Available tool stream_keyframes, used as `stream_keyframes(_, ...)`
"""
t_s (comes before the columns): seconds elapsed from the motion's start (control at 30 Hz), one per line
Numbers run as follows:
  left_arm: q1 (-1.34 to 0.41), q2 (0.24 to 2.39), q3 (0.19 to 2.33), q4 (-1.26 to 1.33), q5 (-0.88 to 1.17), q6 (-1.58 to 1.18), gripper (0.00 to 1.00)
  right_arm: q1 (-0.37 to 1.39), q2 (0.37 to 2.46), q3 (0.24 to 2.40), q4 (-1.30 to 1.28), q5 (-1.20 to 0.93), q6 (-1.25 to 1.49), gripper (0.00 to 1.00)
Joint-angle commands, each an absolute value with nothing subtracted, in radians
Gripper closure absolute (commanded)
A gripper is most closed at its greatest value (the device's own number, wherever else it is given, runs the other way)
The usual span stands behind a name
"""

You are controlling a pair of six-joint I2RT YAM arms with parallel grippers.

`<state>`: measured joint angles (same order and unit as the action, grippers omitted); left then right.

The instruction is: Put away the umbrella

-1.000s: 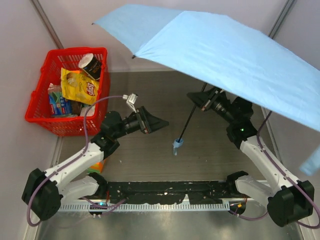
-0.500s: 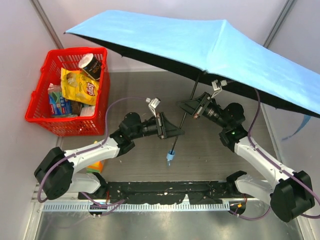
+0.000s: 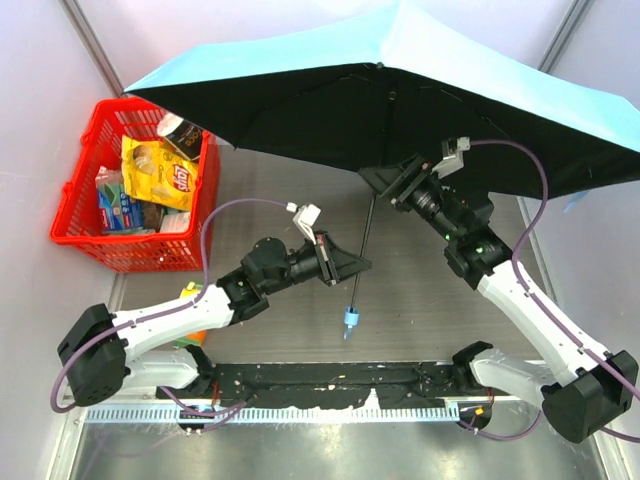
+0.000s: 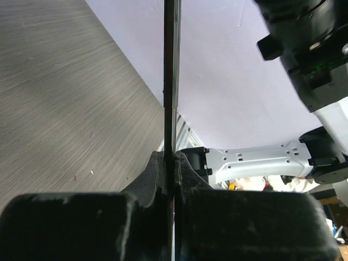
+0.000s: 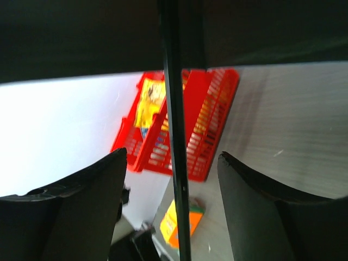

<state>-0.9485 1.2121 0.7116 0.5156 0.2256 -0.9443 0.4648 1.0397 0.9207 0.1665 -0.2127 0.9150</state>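
At your far left, a red plastic lattice basket (image 3: 128, 258) sits on the grey wood-grain table (image 3: 270, 190), close against the pale side wall (image 3: 40, 120). Inside it you can see a yellow crinkled snack bag (image 3: 160, 172) with red lettering, leaning against the basket's right side. A dark round tub with a white rim (image 3: 180, 128) is tilted at the bag's upper corner. A blue-and-green packet (image 3: 118, 205) lies to the left of the bag. Just in front of the basket, nearer you, an orange-and-yellow package (image 3: 190, 295) lies on the table, mostly hidden. A black mounting plate (image 3: 330, 378) runs along the near edge.
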Motion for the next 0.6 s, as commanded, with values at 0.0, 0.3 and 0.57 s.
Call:
stream_keyframes(0.0, -0.977, 1.169, 0.701, 0.492, 0.072, -0.887, 1.00, 0.466, 1.068, 1.025, 0.141, -0.003, 0.948, 0.25)
stream_keyframes(0.3, -0.997, 1.180, 0.690, 0.486, 0.055, -0.891, 1.00, 0.371, 1.230, 1.155, 0.305, -0.054, 1.063, 0.26)
stream_keyframes(0.57, -1.015, 1.193, 0.687, 0.494, 0.064, -0.894, 1.00, 0.313, 1.331, 1.209, 0.520, -0.096, 1.167, 0.27)
